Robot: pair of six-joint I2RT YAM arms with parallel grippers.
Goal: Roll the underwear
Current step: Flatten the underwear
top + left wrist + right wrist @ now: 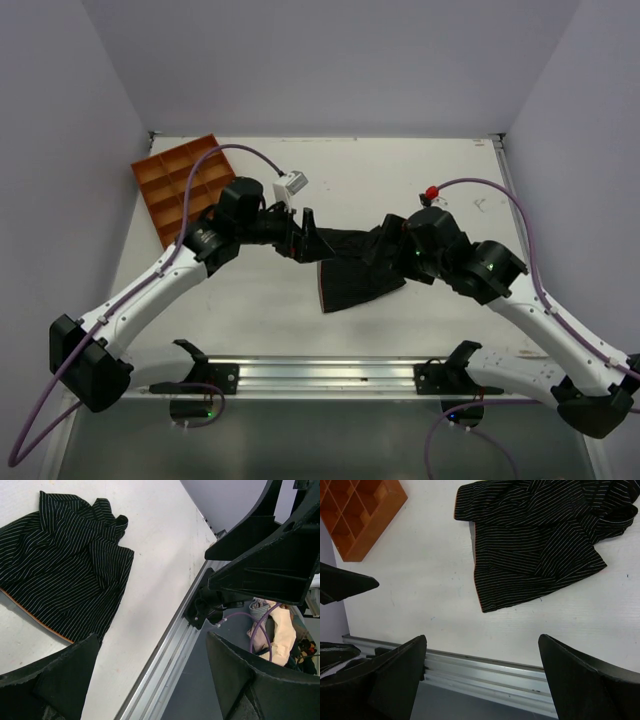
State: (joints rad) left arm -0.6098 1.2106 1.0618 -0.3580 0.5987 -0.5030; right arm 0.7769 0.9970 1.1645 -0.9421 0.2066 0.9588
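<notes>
Top and wrist views of the bench. The white table (400,170) carried every item. The left arm (150,290) and right arm (540,310) reached inward from the near corners, the left passing just beside the orange compartment tray (175,185), which served as landmark, and the right arm well apart from it on the opposite side. An aluminium rail (320,372) ran along the table's near edge, nearer the camera than the tray. The underwear (355,275), black with fine white pinstripes and a thin reddish-brown edge, lay loosely spread and partly creased on the table surface, to the right of the tray and somewhat nearer the rail, with bare table between the two. The left gripper (152,637) sat between the tray and the garment's tray-side upper corner; its jaws stood wide apart with nothing between them, and whether a fingertip touched the cloth could not be told. The right gripper (482,637) hung at the side of the garment away from the tray, jaws likewise spread wide and holding nothing. A small red knob (432,192) lay beyond that gripper, well apart from the tray.
</notes>
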